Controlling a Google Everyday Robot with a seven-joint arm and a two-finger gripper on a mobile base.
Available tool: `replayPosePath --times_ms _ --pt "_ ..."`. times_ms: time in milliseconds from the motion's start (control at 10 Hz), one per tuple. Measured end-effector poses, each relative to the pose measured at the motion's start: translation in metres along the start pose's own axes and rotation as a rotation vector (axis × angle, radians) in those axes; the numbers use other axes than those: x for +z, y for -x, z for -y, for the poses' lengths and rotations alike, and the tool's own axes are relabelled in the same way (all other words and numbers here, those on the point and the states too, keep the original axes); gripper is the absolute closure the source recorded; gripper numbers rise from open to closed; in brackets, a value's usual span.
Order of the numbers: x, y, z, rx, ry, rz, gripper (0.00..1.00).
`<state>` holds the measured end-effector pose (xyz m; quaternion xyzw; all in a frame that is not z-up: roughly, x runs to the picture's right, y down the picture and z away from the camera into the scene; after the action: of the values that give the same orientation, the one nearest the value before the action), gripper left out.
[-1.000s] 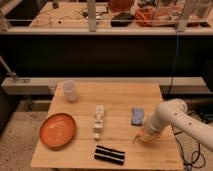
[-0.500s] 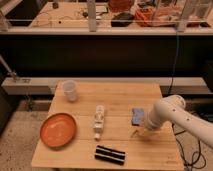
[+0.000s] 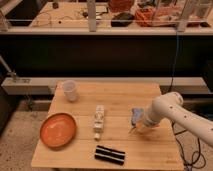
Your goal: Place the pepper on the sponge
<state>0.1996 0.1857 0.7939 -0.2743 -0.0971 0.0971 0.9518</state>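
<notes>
A white robot arm (image 3: pixel 175 107) reaches in from the right over a light wooden table (image 3: pixel 120 95), bending down so that the gripper (image 3: pixel 138 126) sits low at the table's right-middle area, close to the surface. The sponge (image 3: pixel 135 115), a small blue-grey pad, lies flat on the wood just at the gripper's upper left, and the two overlap in this view, so I cannot tell whether they touch. The pepper (image 3: pixel 132 129) shows only as a thin, dim sliver poking out at the lower left of the gripper, just below the sponge's near edge; most of it is hidden by the arm's end. Whether the gripper is clamped on the pepper or standing free of it cannot be told from here. To the left of the sponge, near the table's middle, a small white bottle (image 3: pixel 99 120) lies on its side. A black-and-white striped block (image 3: pixel 110 155) lies near the front edge. A round orange plate (image 3: pixel 57 130) sits at the front left, and a clear plastic cup (image 3: pixel 70 90) stands upright at the back left, well apart from the arm.
</notes>
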Motion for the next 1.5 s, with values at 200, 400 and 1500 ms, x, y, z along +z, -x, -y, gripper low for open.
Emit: replayPosePath --times_ms 200,400,1500 --pt "-0.001 0.003 0.007 0.01 -0.015 0.003 1.0" --pt "0.0 0.01 0.013 0.01 -0.022 0.007 1.0" --pt "0.0 0.03 0.049 0.035 -0.066 0.017 0.99"
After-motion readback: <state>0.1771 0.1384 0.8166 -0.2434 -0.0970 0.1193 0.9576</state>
